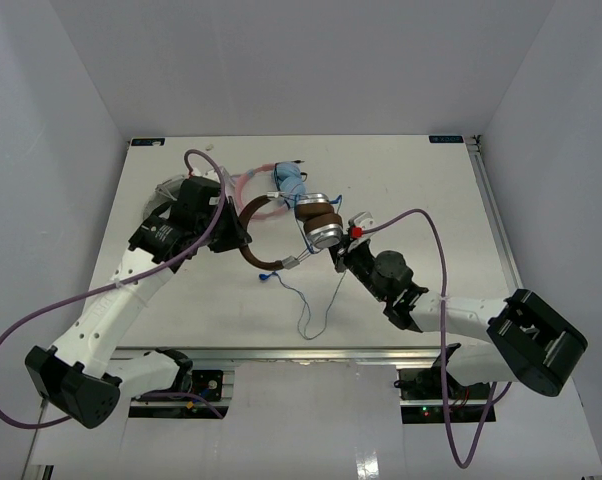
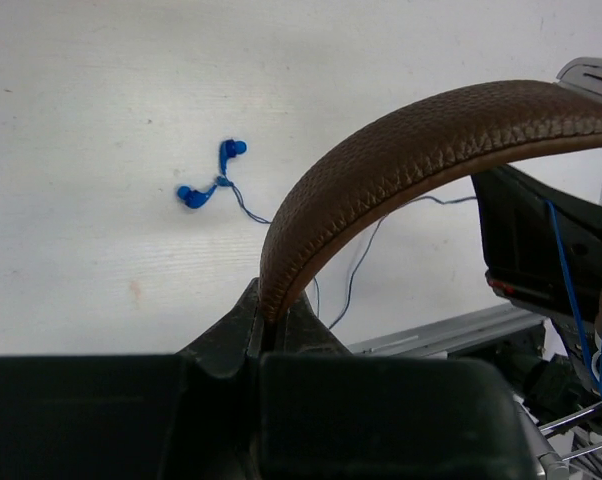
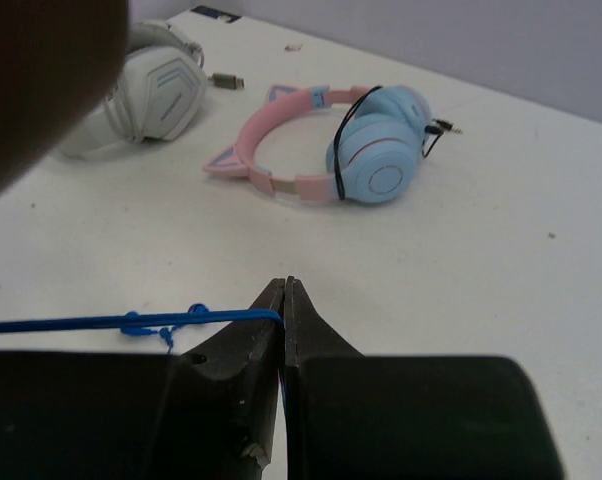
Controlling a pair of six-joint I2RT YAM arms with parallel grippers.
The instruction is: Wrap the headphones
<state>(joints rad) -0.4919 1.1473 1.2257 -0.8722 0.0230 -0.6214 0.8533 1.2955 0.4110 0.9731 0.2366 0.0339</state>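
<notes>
Left gripper (image 2: 271,300) is clamped shut on the dark brown headband (image 2: 411,140) of the headphones (image 1: 326,234), its two fingers pressed against either side of the leather strap near its middle. In the overhead view this puts the left arm's tool at the left side of the headband arc, with the band curving away from it toward the middle of the white table (image 1: 431,200). The brown ear pads and silver cups sit at the ends of the arc, close to the table's centre.

The right gripper (image 3: 284,285) is closed narrow on the thin blue cable (image 3: 101,322); the cable runs out taut to the left from between the fingertips, with the blue earbuds lying on the table behind it. From above, this gripper sits just beside the silver cups, on their right. More of the cable trails loose on the table toward the near edge, and the left wrist camera shows the blue earbuds at the end of it lying flat on the surface.

Behind the headphones, the pink cat-ear headphones (image 3: 321,150) with light blue cups lie on the table, and the grey-white headphones (image 3: 151,95) lie further left, partly hidden under the left arm in the overhead view.
</notes>
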